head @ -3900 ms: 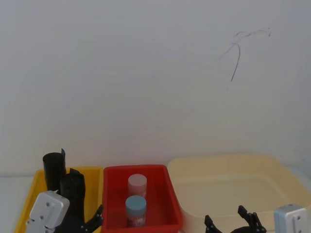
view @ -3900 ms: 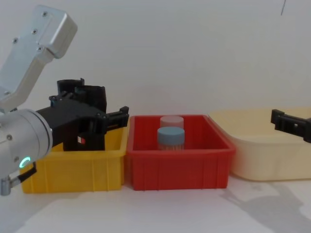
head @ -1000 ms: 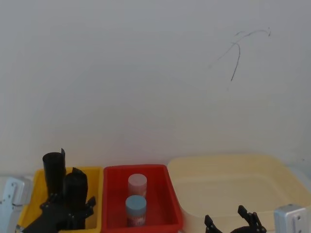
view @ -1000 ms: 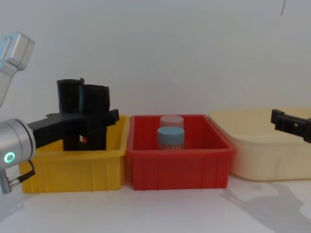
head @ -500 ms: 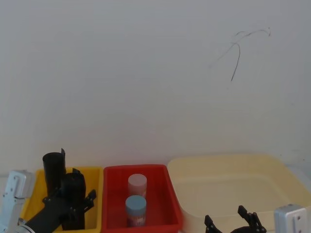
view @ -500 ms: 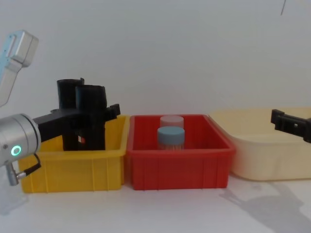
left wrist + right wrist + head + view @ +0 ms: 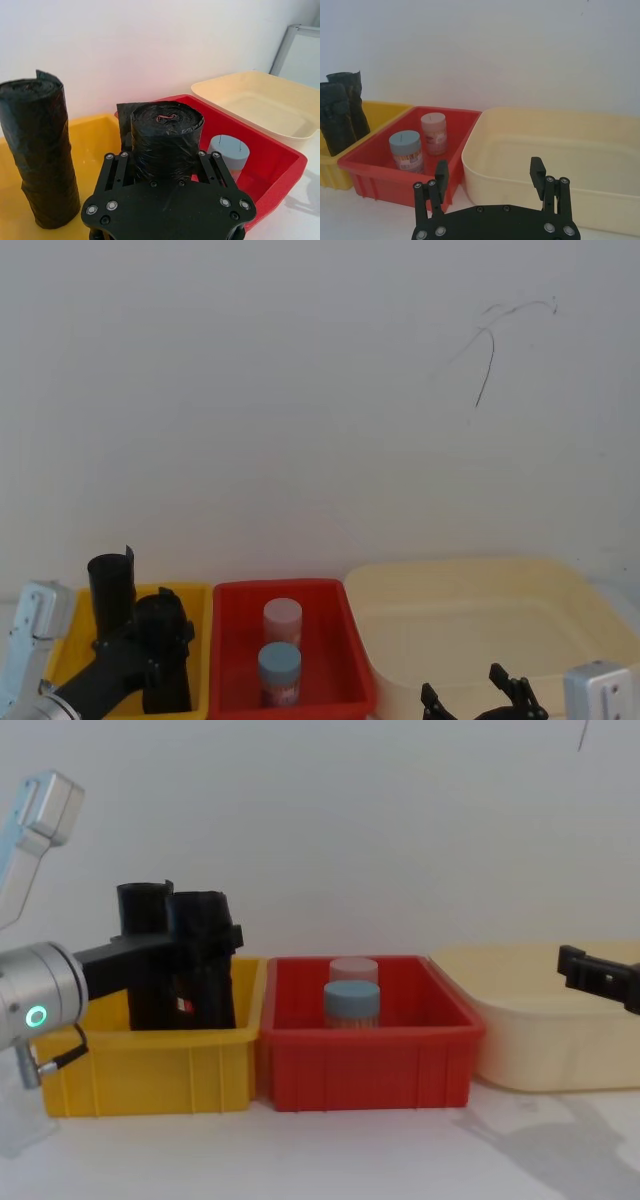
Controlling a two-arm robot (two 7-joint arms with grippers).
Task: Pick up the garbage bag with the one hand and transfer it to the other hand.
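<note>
The left gripper [image 7: 165, 159] reaches into the yellow bin [image 7: 150, 1070] and is closed around the garbage bag [image 7: 167, 131], a finger pressed to each side of the thick roll near its top. The bag stands roughly upright at the side of the bin nearest the red bin [image 7: 365, 1070], with the slimmer black roll [image 7: 42, 150] just beside it. The right gripper [image 7: 489, 175] hovers low before the cream tub [image 7: 560, 150], its fingers spread apart and holding nothing.

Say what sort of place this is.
Likely a robot test bench: yellow bin, red bin and cream tub on a white table; left gripper grips the garbage bag, right gripper hangs open by the tub.
</note>
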